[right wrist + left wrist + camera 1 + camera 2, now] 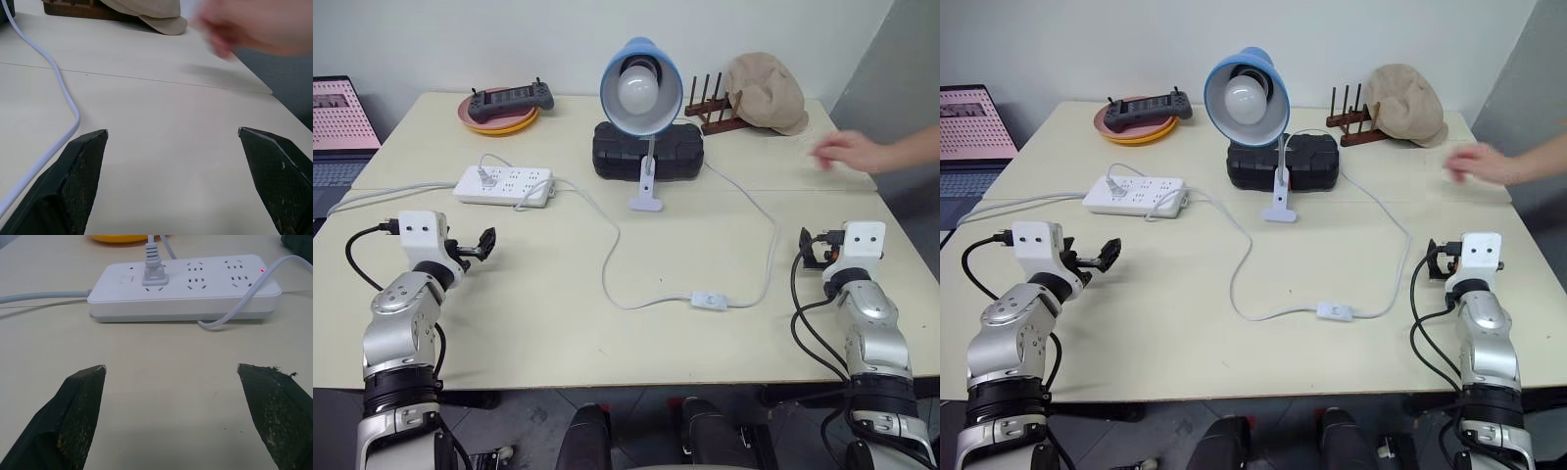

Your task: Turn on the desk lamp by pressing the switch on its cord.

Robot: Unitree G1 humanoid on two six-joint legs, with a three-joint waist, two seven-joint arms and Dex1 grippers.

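Nearest, the switch (710, 301) is lying at the counter's (538, 333) near centre, between the two arms and well apart from both. The left gripper (171, 382) at about 9 o'clock and the right gripper (173, 147) at about 3 o'clock are each standing with jaws spread wide, gripping nothing.

Risks, as I judge them: a jaw tip coming down off the small button could be shoving the light switch along the counter instead of clicking it. A sweeping arm could be snagging the cord (607, 259) and tugging the desk lamp (640, 93), at 12 o'clock, off balance. A person's hand (850, 152) is hovering at 2 o'clock, near the right arm's path.

Count: one switch, one lamp cord, one power strip (505, 184), one lamp, one black case (648, 150), one game controller (509, 98) on plates, one wooden rack (713, 108), one cap (766, 91), one laptop (340, 122).
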